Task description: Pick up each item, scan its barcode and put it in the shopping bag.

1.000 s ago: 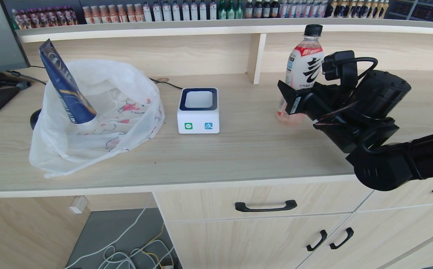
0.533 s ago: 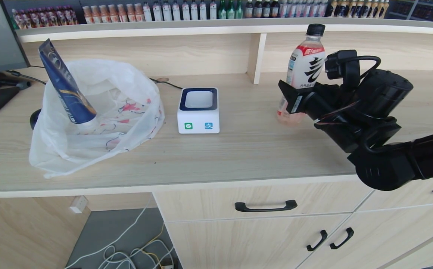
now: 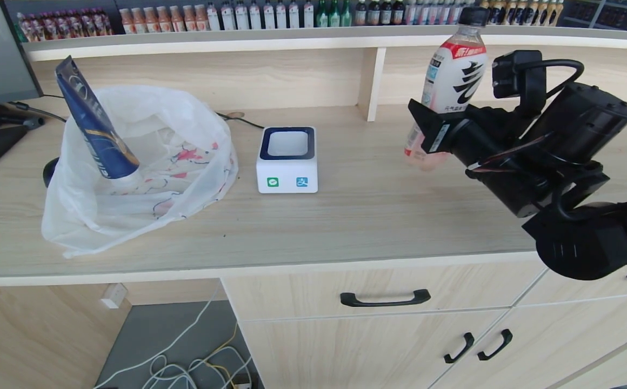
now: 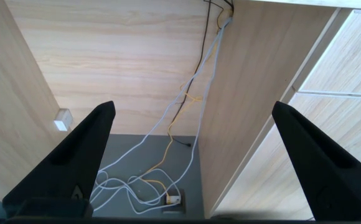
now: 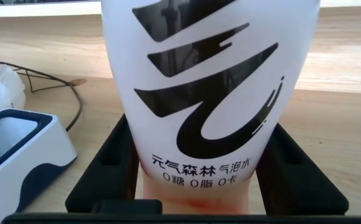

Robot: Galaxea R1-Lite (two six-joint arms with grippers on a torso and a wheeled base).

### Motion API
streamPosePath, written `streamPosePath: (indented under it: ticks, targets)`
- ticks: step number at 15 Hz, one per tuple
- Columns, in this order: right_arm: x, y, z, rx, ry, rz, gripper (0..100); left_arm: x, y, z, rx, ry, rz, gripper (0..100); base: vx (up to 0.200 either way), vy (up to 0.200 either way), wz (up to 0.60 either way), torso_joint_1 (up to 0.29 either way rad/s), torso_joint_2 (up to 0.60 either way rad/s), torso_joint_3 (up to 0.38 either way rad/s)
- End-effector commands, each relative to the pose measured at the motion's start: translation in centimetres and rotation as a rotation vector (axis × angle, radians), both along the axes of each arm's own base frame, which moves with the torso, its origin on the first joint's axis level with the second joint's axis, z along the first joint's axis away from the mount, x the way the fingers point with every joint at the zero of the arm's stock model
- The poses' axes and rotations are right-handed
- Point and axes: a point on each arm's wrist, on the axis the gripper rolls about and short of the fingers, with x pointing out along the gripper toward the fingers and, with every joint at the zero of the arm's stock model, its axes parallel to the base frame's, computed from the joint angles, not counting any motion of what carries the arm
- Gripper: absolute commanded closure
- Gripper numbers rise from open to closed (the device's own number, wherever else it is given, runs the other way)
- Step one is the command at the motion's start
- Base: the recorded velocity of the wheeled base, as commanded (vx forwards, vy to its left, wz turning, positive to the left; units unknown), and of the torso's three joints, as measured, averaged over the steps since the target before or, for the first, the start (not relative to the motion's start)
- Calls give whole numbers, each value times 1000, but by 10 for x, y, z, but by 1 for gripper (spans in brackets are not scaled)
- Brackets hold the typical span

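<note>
Your right end effector (image 3: pixel 439 136) is clamped low on the bottle (image 3: pixel 454 70), held nearly upright over the right of the tabletop (image 3: pixel 373 216). Carry it left to the scanner (image 3: pixel 287 159) and present its printed side to the window. Farther left, a blue tube (image 3: pixel 94 127) already leans in the shopping bag (image 3: pixel 194 124); clear its rim.

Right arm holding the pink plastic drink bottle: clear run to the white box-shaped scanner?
Probably yes. The right gripper grips the pink plastic drink bottle, and only bare wooden counter lies between it and the white box-shaped scanner.
</note>
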Motion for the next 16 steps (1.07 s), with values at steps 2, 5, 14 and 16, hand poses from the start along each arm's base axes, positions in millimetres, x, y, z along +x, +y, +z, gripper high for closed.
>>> streamPosePath:
  ticks: [2, 5, 14, 16]
  targets:
    - [-19, 0, 11, 14, -23, 25, 100, 0, 0, 0, -1, 0, 0, 0, 0, 0, 0, 0, 0, 0]
    - [-29, -2, 15, 36, -20, 41, 100, 0, 0, 0, -1, 2, 0, 0, 0, 0, 0, 0, 0, 0]
    - [-72, -1, 11, 31, 1, 113, 100, 0, 0, 0, -1, 2, 0, 0, 0, 0, 0, 0, 0, 0]
    - [-80, -4, 11, 53, 12, 143, 100, 0, 0, 0, -1, 0, 0, 0, 0, 0, 0, 0, 0, 0]
